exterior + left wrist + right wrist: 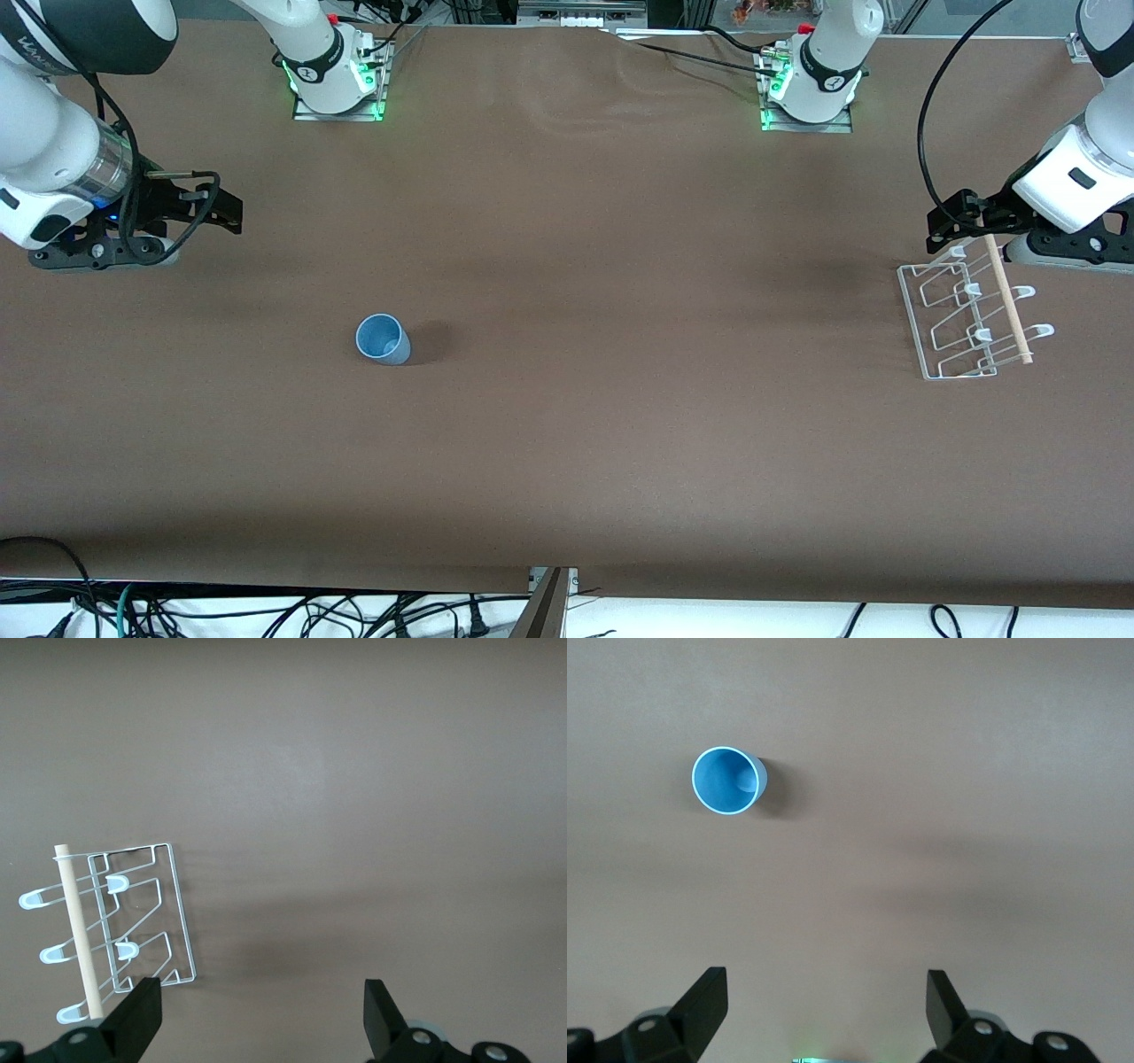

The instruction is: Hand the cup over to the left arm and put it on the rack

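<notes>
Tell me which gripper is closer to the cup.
The right gripper: the cup stands toward its end of the table. The left gripper is over the rack.

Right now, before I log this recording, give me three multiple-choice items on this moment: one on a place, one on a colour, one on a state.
1. Where is the cup?
A. On the table, toward the right arm's end
B. On the rack
C. In a gripper

2. What colour is the cup?
A. Red
B. Light blue
C. Green

3. How are the two grippers?
A. Both shut on the cup
B. One open, one shut
C. Both open and empty

Key: 1 A, it stands alone on the bare table. 2 B, plain in the right wrist view. 3 C, the left gripper and right gripper show spread fingers holding nothing.
</notes>
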Robot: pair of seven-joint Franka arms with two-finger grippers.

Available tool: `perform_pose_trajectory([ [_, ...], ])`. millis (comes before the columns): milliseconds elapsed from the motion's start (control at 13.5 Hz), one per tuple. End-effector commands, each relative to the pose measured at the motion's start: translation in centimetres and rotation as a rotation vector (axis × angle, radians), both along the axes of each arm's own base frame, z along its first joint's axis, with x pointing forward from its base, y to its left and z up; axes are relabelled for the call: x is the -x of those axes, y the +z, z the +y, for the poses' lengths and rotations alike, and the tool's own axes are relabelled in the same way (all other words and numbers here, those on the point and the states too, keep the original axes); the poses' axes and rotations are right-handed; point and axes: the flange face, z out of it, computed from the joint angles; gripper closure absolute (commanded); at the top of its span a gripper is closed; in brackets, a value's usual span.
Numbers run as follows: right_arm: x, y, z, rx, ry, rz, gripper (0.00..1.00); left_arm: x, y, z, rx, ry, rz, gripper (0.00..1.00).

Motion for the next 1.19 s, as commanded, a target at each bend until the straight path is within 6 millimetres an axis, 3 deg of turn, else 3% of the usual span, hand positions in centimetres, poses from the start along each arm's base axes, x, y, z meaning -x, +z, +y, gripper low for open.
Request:
perform_pose_trajectory([
  [0, 0.3, 0.4, 0.4, -0.001, -0.008, 0.007, 0.01, 0.3, 0.9, -0.3, 0.001, 0.005, -0.011, 0.00],
  [222, 0.7, 0.0, 0.5, -0.008, -0.006, 0.044, 0.01, 0.4, 1.2, -1.5, 0.001, -0.014, -0.017, 0.00],
  [667, 0.6, -0.4, 0.7, -0.024, 0.006, 0.060, 0.01, 0.3, 1.2, -1.5, 0.001, -0.015, -0.017, 0.00],
  [963, 0.3, -0.7, 0.8, -0.123, -0.045, 0.080, 0.01, 0.4, 1.2, -1.4, 0.001, -0.013, -0.017, 0.00],
  [1037, 0.2, -0.9, 0.9, -0.114, -0.060, 0.079, 0.01, 0.3, 1.1, -1.5, 0.001, -0.014, -0.015, 0.00],
  [1111, -0.6, -2.6, 1.4, -0.105, -0.048, 0.092, 0.01, 0.3, 1.1, -1.4, 0.001, -0.013, -0.015, 0.00],
])
